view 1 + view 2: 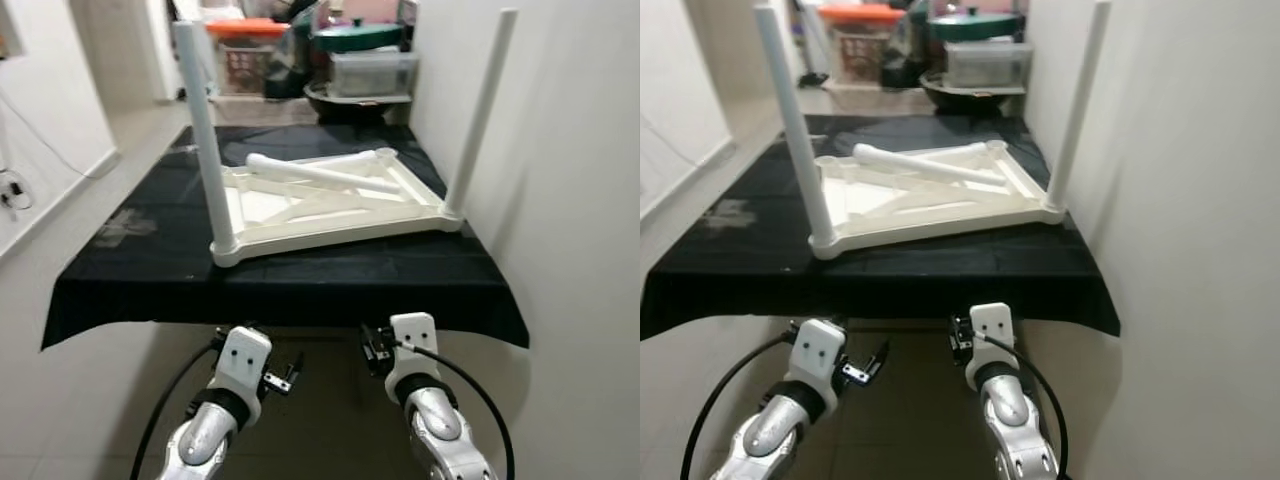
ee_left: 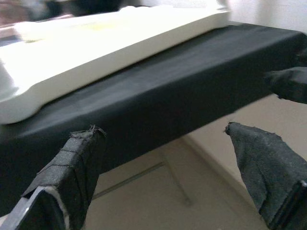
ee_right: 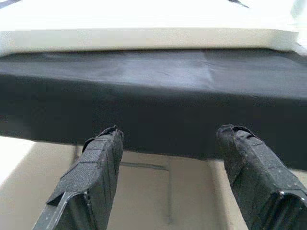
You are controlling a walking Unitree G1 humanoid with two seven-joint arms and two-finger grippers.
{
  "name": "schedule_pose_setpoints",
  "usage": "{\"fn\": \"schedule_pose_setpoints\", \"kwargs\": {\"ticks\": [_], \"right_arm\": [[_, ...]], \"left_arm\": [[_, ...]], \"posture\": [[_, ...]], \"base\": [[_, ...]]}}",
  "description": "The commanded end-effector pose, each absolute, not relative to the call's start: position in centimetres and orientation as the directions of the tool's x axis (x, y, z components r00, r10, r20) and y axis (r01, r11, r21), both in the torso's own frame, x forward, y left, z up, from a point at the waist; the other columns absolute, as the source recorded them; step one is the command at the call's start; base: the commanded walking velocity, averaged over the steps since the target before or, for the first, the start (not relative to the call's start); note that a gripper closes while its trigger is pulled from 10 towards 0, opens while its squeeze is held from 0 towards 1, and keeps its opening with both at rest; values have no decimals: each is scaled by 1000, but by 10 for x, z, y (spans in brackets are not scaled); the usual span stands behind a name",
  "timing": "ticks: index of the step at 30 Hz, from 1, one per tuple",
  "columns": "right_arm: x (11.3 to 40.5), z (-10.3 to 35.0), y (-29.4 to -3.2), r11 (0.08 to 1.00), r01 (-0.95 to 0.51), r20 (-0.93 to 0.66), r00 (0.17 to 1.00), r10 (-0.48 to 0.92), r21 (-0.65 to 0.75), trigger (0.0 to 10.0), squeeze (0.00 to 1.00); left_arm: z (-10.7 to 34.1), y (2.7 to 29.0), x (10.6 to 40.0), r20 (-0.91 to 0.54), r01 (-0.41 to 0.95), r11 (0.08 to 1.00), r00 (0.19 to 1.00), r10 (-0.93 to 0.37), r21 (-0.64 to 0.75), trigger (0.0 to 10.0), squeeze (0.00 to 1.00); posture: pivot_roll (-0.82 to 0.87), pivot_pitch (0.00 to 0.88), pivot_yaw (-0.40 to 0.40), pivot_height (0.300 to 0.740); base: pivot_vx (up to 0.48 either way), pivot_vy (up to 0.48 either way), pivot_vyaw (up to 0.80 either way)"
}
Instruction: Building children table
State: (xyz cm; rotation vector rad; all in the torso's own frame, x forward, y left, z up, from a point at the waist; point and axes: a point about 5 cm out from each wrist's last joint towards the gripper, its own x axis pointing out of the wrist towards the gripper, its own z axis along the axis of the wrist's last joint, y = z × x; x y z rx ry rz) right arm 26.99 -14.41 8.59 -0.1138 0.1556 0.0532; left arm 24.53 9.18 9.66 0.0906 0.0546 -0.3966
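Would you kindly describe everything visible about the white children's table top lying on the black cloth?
The children's table top is a white, plastic-looking panel lying upside down, its ribbed underside facing up. Two white legs stand upright in its near corners: the left leg and the right leg, close beside the wall. A loose leg lies across the ribs. The panel rests flat on the black cloth covering the work surface. Neither gripper touches it.

Both head cameras look forward and down over the black-draped bench (image 1: 300, 280), the white tabletop (image 1: 330, 205) mid-frame. Each wrist camera sits close to the bench's front edge, looking ahead along its fingers; the left seems slightly blurred. All share that edge.
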Motion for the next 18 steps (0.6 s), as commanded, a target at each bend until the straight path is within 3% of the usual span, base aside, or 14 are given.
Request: {"fn": "schedule_pose_setpoints", "kwargs": {"ticks": [1,18], "right_arm": [[271,87,-138,992,-72,-159,986,56,-99,10000,0],[269,87,-138,992,-76,-160,985,60,-97,10000,0]], "left_arm": [[93,97,243,-92,377,922,925,-370,83,10000,0],[94,95,242,-88,391,917,919,-384,77,10000,0]], "posture": [[53,0,-16,740],[54,0,-18,740]], "base": [[0,480,0],[0,480,0]]}}
